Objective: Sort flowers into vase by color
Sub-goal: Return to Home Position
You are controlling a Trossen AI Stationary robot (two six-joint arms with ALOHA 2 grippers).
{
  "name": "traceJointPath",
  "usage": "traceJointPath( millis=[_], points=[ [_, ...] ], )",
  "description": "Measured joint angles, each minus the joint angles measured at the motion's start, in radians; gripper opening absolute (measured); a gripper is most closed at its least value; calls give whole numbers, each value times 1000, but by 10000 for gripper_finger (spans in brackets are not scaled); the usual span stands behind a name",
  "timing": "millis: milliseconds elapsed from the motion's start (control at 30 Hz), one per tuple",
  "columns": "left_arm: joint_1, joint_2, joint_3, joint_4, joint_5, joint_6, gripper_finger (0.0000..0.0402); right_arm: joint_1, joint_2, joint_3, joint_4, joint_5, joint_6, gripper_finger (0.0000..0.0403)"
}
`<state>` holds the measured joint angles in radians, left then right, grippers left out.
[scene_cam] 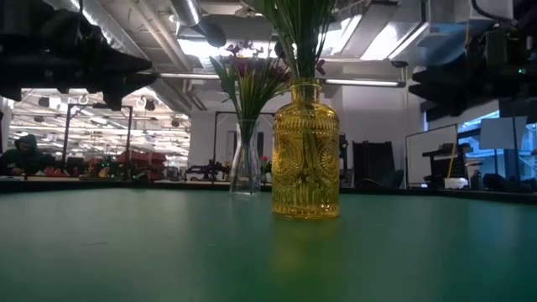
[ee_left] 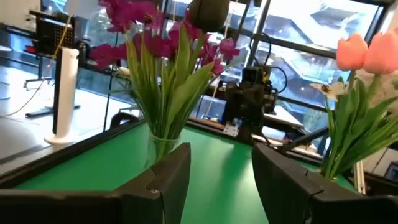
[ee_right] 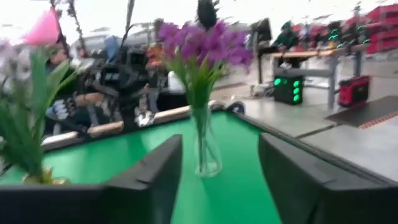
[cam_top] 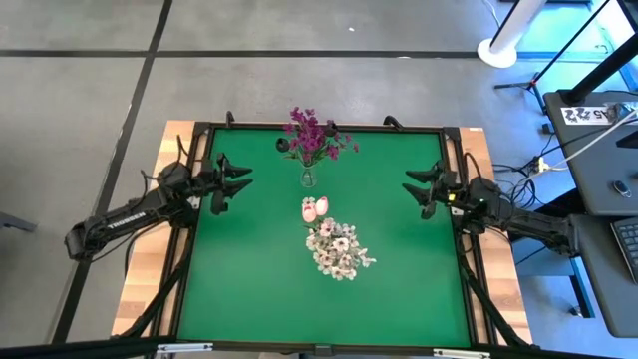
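Note:
A clear glass vase (cam_top: pixel 308 179) stands upright near the table's far edge and holds magenta-purple flowers (cam_top: pixel 313 135) and a dark bud (ee_left: pixel 208 12). Nearer the middle, a yellow patterned glass vase (scene_cam: pixel 306 151) holds pink tulip buds (cam_top: pixel 315 208) and a spray of white blossoms (cam_top: pixel 339 249). My left gripper (cam_top: pixel 235 180) hovers open above the table's left side, pointing toward the vases. My right gripper (cam_top: pixel 420 189) hovers open above the right side, facing them. In the wrist views the magenta flowers (ee_left: pixel 165 56) (ee_right: pixel 202 46) show beyond each pair of fingers.
The green mat (cam_top: pixel 249 279) lies inside a dark frame (cam_top: pixel 329 128) on a wooden table. A white pole base (cam_top: pixel 495 52) and a desk with equipment (cam_top: pixel 598 150) stand off the table's far right. People sit in the room beyond (scene_cam: pixel 21 155).

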<state>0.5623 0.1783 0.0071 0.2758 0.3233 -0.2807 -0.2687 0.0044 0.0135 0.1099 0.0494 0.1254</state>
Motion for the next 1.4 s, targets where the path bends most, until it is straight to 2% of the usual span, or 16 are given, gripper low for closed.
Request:
traceJointPath(
  millis=[100,200,300,367,467,567,667,767,900,1033,1200,1400],
  points=[
    [-1,-3,0,6,25,21,164,0,-1,0,-8,-43,-16,161],
    [-1,-2,0,1,43,56,142,0,0,-1,-26,-61,-48,100],
    [-1,-2,0,-16,38,87,99,0,-1,-1,-63,-60,-72,33],
    [-1,-2,0,-28,35,103,61,0,0,-2,-77,-60,-83,9],
    [-1,-2,0,-49,31,110,11,0,0,-2,-87,-54,-89,20],
    [-1,-2,0,-71,23,98,7,0,0,-3,-88,-49,-110,20],
    [-1,-2,0,-114,-47,33,2,0,0,-3,-89,-48,-120,5],
    [-19,-2,0,-140,-61,6,1,0,0,-3,-90,-41,-124,8],
    [-96,-2,0,-77,-64,24,1,0,0,-4,-90,-27,-135,3],
    [-195,-2,0,-14,-128,38,1,0,0,-4,-86,6,-149,3],
    [-328,-2,0,-108,-287,63,0,0,0,-5,-86,10,-157,2],
    [-448,-2,0,-201,-348,75,0,0,3,-5,-88,10,-157,1]
  ],
)
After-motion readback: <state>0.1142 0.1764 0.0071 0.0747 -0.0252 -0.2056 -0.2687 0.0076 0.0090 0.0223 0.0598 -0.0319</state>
